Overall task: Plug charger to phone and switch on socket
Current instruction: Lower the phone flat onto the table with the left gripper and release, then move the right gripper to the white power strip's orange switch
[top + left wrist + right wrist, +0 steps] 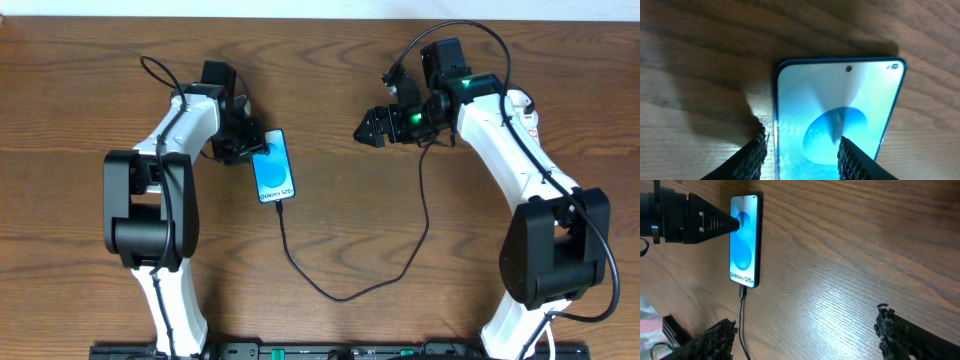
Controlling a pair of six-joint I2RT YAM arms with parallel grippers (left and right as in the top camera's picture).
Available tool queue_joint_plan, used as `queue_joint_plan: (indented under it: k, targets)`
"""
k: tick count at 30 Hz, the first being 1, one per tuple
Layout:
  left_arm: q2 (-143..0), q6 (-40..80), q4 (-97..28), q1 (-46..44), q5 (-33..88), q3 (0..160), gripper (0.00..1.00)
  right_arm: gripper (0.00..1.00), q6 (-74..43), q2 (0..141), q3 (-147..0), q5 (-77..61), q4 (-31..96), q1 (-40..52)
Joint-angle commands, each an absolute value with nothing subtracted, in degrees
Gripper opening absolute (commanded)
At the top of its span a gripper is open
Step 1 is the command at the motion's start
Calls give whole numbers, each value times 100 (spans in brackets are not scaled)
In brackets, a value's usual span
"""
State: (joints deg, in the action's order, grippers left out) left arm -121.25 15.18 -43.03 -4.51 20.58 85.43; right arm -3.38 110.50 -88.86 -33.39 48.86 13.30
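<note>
Charger (742,294) appears seated in phone (745,235) at 6 o'clock, left tool (802,138) parted astride one edge; next, empty wide-open right tool (805,320) should press socket (526,110) switch.

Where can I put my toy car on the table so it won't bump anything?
Bare wood lies between the phone and the right gripper, and inside the loop of the charger below them. The table is bare in its top left corner too. Crowded: where the left gripper meets the phone.
</note>
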Motion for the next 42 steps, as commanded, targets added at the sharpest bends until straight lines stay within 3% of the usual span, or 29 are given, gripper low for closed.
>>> queue_joint_plan:
  k: [1, 6, 9, 12, 13, 14, 16, 19, 29, 39, 42]
  targets:
    - [-11734, 1476, -4456, -325, 1879, 8746, 52, 86, -93, 10980, -8925, -3376, 4934, 1319]
    - [-10409, 1463, -4475, -36, 1879, 8812, 58, 79, 139, 10728, -8934, -3323, 5107, 1269]
    - [-9524, 1466, -4480, 163, 1876, 8812, 68, 66, 139, 10484, -8965, -3321, 5172, 1184]
    - [-8892, 1463, -4534, 283, 1874, 8809, 70, 50, 137, 10208, -9000, -3267, 5332, 1048]
    - [-8700, 1463, -4563, 305, 1870, 8809, 81, 41, 130, 10075, -9000, -3201, 5384, 963]
    - [-8567, 1463, -4584, 318, 1870, 8809, 99, 33, 86, 9983, -9000, -3157, 5426, 893]
    - [-8318, 1463, -4602, 316, 1874, 8809, 99, 16, 73, 9789, -9000, -3140, 5546, 709]
    - [-8112, 1527, -4604, 316, 1876, 8809, 99, 1, 69, 9557, -9000, -3092, 5802, 296]
    - [-8101, 1527, -4604, 316, 1876, 8809, 100, 1, -161, 9491, -9000, -2899, 6158, -1129]
    - [-8101, 1527, -4604, 316, 1874, 8809, 99, 1, -180, 9491, -9000, -2574, 6154, -1256]
    - [-8101, 1527, -4604, 316, 1876, 8809, 100, 1, -711, 9511, -9000, -2357, 5988, -1380]
